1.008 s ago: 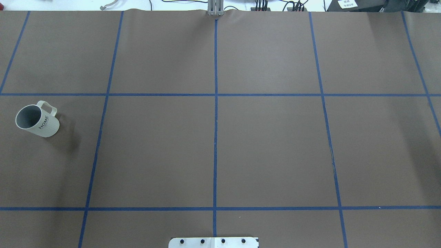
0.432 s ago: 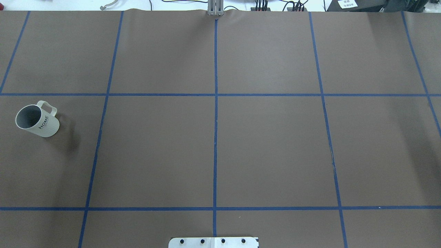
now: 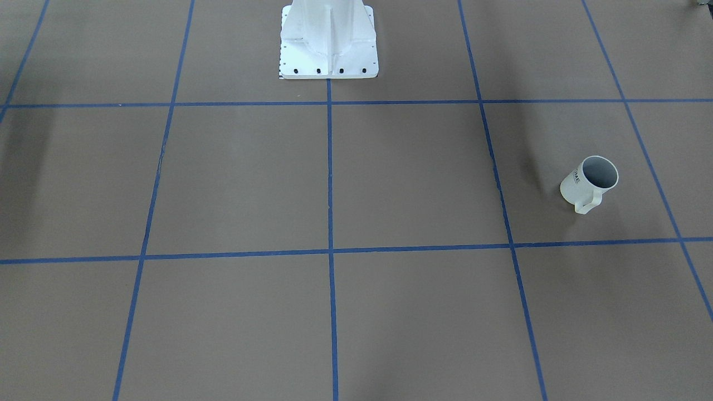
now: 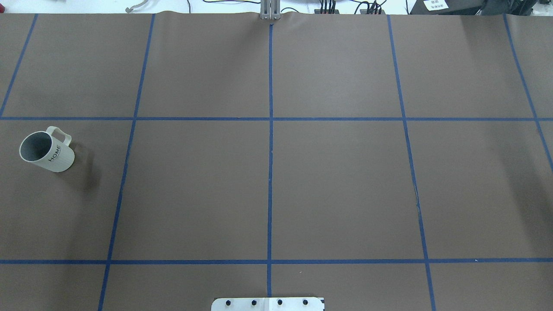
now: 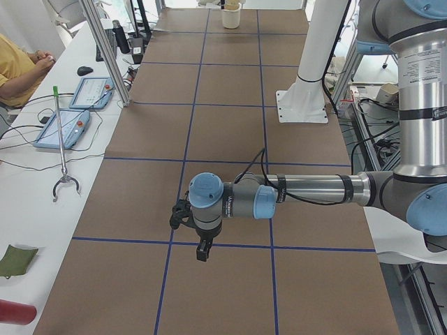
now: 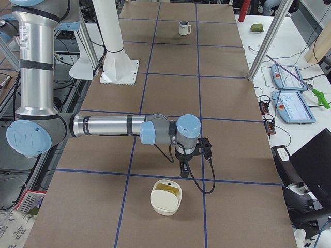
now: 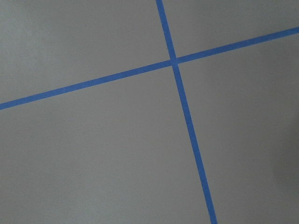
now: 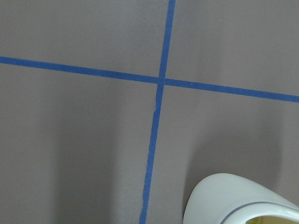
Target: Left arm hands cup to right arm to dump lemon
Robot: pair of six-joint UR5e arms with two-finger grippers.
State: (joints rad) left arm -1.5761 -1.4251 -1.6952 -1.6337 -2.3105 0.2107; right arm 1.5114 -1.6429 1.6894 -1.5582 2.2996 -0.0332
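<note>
The cup (image 4: 46,149) is a white mug with "HOME" lettering. It stands upright and alone at the table's left side, its grey inside looking empty. It also shows in the front-facing view (image 3: 590,181) and far off in the exterior right view (image 6: 184,28). The left arm reaches out high in the exterior left view, its gripper (image 5: 202,250) pointing down; I cannot tell whether it is open or shut. The right arm does the same in the exterior right view, and I cannot tell the state of its gripper (image 6: 184,169) either. Neither wrist view shows fingers.
A white bowl-like container (image 6: 165,196) with something yellow inside sits just below the right gripper; its rim shows in the right wrist view (image 8: 233,198). The robot's white base (image 3: 328,44) stands at the table's middle edge. Tablets, cables and an operator lie beyond the table's far edge.
</note>
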